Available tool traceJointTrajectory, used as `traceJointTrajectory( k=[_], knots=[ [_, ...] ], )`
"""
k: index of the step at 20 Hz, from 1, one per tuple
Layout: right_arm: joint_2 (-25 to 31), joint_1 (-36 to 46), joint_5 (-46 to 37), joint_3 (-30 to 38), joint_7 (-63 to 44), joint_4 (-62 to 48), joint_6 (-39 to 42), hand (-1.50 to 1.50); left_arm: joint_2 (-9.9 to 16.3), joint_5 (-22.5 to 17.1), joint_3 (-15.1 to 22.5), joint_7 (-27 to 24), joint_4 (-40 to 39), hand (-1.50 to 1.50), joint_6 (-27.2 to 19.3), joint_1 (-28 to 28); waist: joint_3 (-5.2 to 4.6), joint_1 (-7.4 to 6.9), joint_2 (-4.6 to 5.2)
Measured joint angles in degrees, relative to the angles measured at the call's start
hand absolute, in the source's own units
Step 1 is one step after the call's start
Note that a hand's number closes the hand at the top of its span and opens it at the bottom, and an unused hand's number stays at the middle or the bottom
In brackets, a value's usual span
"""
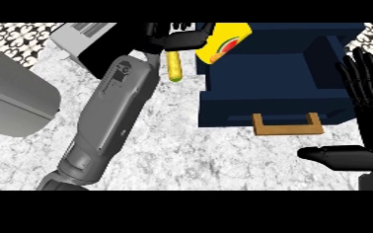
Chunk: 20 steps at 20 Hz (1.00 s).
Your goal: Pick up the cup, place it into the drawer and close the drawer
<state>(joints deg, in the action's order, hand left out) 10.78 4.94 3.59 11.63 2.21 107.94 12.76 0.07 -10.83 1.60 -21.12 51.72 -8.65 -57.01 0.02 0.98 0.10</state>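
The yellow cup point(229, 42), with a fruit picture on its side, hangs tilted over the back left corner of the open navy drawer point(277, 111). My left hand point(177, 37) is at the cup's left side with its fingers curled onto it; the grey forearm runs up from the lower left. The drawer's inside shows dark blue, and its wooden handle point(286, 124) faces me. At the view's right edge my right hand point(360, 81) rests open beside the drawer, fingers up, with the thumb low by the drawer's front.
A yellow-green stick-shaped object point(175, 68) lies on the marble counter point(182, 148) just below my left hand. A grey box-shaped appliance point(84, 37) stands at the back left, and a large grey rounded object point(22, 98) fills the left edge.
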Motion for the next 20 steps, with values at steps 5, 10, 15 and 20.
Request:
traceJointTrajectory(
  k=[5, 10, 15, 20],
  knots=[
    [0.31, -0.17, 0.41, 0.24, 0.55, -0.41, 0.81, -1.5, -0.05, -4.25, 1.8, 2.93, -7.09, 1.5, -2.82, -6.99, 0.01, 0.56, 0.14],
    [-0.09, -0.53, -0.06, -0.36, 0.34, 0.61, 0.68, -1.5, -0.07, -9.28, 6.22, 2.61, -13.81, 1.5, -6.17, -11.05, 0.01, 1.12, 0.22],
    [-0.65, -0.18, -0.4, -0.96, 1.28, -0.14, 0.71, -1.5, -0.06, -13.99, 11.66, 1.6, -19.12, 1.5, -9.16, -13.99, 0.02, 1.78, 0.4],
    [0.2, -0.7, 1.06, -0.03, 0.89, 0.79, 1.83, -1.5, -0.07, -18.39, 18.43, 0.9, -21.58, 1.5, -11.92, -14.28, 0.03, 2.44, 0.45]
  ],
)
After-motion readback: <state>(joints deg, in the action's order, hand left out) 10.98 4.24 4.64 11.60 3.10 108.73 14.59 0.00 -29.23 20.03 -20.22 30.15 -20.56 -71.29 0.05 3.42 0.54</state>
